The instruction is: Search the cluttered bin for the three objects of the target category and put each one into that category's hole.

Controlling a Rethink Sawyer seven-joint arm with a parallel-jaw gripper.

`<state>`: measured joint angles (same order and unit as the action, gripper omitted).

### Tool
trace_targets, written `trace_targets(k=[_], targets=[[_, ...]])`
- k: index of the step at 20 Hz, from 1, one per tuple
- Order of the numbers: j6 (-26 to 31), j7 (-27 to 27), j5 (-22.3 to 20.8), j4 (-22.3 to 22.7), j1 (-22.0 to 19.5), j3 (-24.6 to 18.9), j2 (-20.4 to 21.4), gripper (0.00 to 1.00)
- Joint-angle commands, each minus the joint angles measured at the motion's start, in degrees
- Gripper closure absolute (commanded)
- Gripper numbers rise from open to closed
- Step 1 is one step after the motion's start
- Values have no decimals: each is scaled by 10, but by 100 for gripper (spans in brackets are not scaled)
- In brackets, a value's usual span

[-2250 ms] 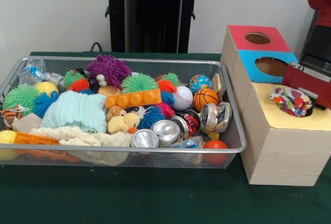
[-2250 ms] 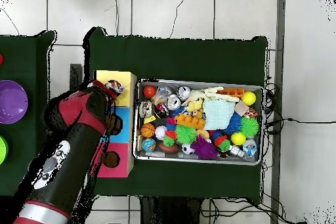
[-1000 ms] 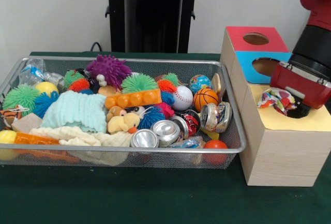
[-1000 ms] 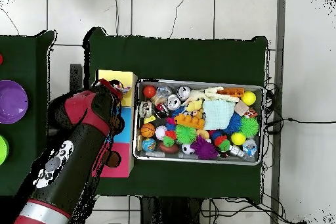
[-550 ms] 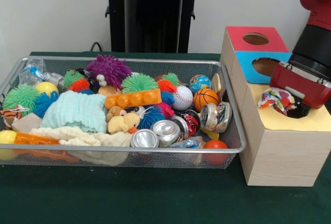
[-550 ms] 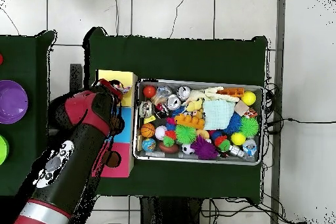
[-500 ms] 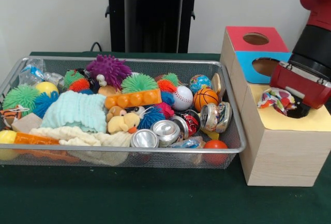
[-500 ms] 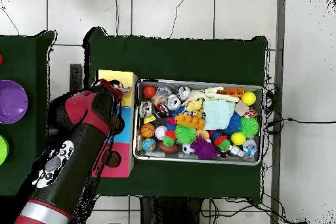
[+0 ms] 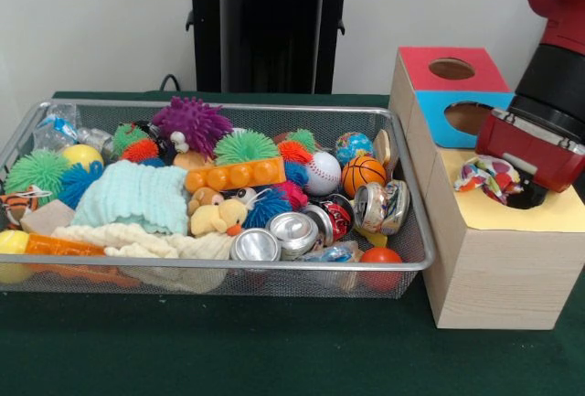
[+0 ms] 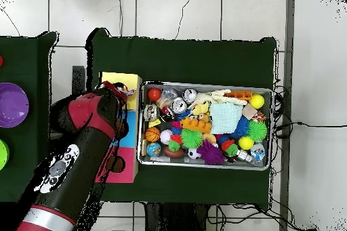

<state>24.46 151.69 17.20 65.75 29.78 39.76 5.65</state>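
A multicoloured cloth (image 9: 494, 178), patterned in red, blue, yellow and white, lies crumpled on the yellow top (image 9: 512, 213) of the box (image 9: 489, 268), at the rim of the dark hole there; part of it hangs over the hole's edge. The gripper (image 9: 528, 190) sits right over that hole, its red housing just above and beside the cloth. Whether the jaws are wide or narrow, or touch the cloth, cannot be told: the housing hides them.

The box stands on the green table (image 9: 274, 350) against the right edge of the wire bin (image 9: 219, 272). Behind the yellow section come a blue one (image 9: 448, 112) and a red one (image 9: 434, 85), each with its own round hole, both uncovered.

The bin is crowded. Crushed cans (image 9: 274, 236) lie along its front right, with an orange ball (image 9: 379, 257) at the front right corner. A basketball (image 9: 362, 175), a baseball (image 9: 322, 173) and a globe ball (image 9: 353, 146) sit near the right edge. A mint cloth (image 9: 132, 197) and a cream cloth (image 9: 137, 242) fill the left middle, and spiky balls in purple (image 9: 192, 123), green (image 9: 245, 147) and blue (image 9: 78, 181) spread along the back.

The overhead view shows the arm (image 10: 81, 150) lying across the box, covering much of the blue section but leaving most of the red one in view, and a purple bowl (image 10: 12, 105) on a separate green surface well apart from the bin. Only the front view shows the cloth clearly.
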Motion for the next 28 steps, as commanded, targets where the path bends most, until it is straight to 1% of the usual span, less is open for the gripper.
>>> trace_targets(k=[1,4,5,8,10,13,17,21,25,28], targets=[[-6,67,18,31,-39,-87,10,0],[-9,67,16,29,-39,-86,9,0],[-11,63,14,31,-41,-88,10,100],[-26,66,13,37,-40,-90,12,100],[-15,61,14,28,-44,-91,11,100],[-22,59,16,32,-53,-105,18,100],[-26,57,13,37,-57,-114,24,100],[-16,61,11,39,-54,-110,33,100],[-6,64,11,53,-48,-108,52,100],[0,58,10,68,-47,-114,72,100]])
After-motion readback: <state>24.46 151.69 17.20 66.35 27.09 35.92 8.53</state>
